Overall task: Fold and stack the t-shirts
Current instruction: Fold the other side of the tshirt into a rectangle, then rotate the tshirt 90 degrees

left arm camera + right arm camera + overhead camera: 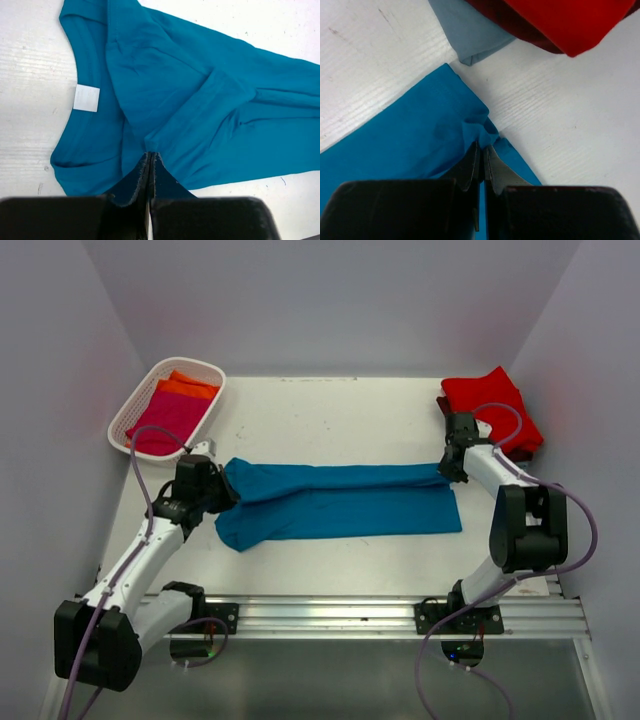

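Note:
A teal blue t-shirt (340,502) lies stretched lengthwise across the middle of the table, folded into a long band. My left gripper (222,488) is shut on its left end, near the collar with a white label (86,97); the pinched cloth shows in the left wrist view (150,152). My right gripper (447,474) is shut on the right end's far corner (482,142). A folded red t-shirt (493,405) lies at the back right on a maroon one (495,15) and a light blue one (470,35).
A white lattice basket (135,410) at the back left holds a magenta shirt (165,420) and an orange shirt (185,387). The aluminium rail (350,615) with the arm bases runs along the near edge. Grey walls close in both sides.

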`<move>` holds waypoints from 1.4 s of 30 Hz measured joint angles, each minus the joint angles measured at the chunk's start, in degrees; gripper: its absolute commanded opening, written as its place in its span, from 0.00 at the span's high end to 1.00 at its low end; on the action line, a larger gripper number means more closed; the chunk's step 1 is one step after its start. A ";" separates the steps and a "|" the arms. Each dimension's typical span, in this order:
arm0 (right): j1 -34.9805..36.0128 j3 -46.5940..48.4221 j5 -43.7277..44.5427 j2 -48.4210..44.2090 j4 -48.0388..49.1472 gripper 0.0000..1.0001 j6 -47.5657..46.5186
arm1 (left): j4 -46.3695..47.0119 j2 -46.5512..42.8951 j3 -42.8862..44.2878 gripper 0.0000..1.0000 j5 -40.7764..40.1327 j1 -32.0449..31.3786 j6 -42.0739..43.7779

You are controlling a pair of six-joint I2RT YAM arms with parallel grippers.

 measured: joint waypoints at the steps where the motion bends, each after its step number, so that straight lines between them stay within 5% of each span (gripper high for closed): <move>1: 0.00 -0.46 0.02 -0.17 -0.07 0.98 0.00 | -0.42 -0.35 -0.09 1.00 -0.11 -0.09 -0.07; 3: 0.20 -1.55 0.02 -0.59 -0.20 0.87 0.07 | -1.33 -1.36 -0.15 1.00 -0.42 -0.11 -0.20; 4: 0.22 -1.95 0.04 -0.70 -0.31 0.69 0.15 | -1.88 -2.03 -0.15 0.99 -0.57 -0.11 -0.22; 6: 0.26 -2.23 0.17 -0.81 -1.27 0.52 0.72 | -2.95 -3.43 -0.15 0.75 -0.74 -0.13 -0.20; 7: 0.35 -2.27 0.26 -0.94 -1.86 0.48 0.90 | -3.54 -4.28 -0.15 0.51 -0.87 -0.26 -0.15; 8: 0.46 -2.34 0.28 -1.18 -2.38 0.40 1.11 | -4.31 -5.16 -0.15 0.42 -0.98 -0.44 -0.26; 10: 0.61 -2.36 0.31 -2.12 -3.52 0.38 1.42 | -6.12 -7.26 -0.15 0.13 -1.40 -0.96 -1.46; 15: 1.22 -1.62 -0.11 -5.84 -5.79 0.39 1.99 | -8.70 -12.46 -0.15 0.09 -2.36 -3.56 -4.26; 18: 1.51 0.92 -1.36 -5.70 -5.64 0.48 2.01 | -7.87 -12.98 -0.15 0.15 -2.69 -4.76 -4.87; 21: 1.84 4.37 -3.80 -3.43 -4.72 0.95 1.64 | -4.59 -10.97 -0.42 0.49 -2.80 -4.94 -5.70; 22: 1.88 5.42 -5.03 -2.12 -3.74 1.00 1.57 | -2.95 -9.94 -0.70 0.76 -2.75 -4.94 -6.08; 24: 2.16 7.04 -7.32 0.94 -1.99 1.00 1.79 | 1.40 -6.38 -1.62 1.00 -2.14 -4.98 -6.82; 29: 3.21 8.17 -12.13 8.22 0.11 1.00 1.62 | 7.58 2.16 -3.80 1.00 -0.87 -7.52 -8.39; 42: 5.25 5.31 -14.25 11.30 2.08 1.00 1.27 | 12.94 5.79 -13.42 1.00 -2.86 -15.10 -15.63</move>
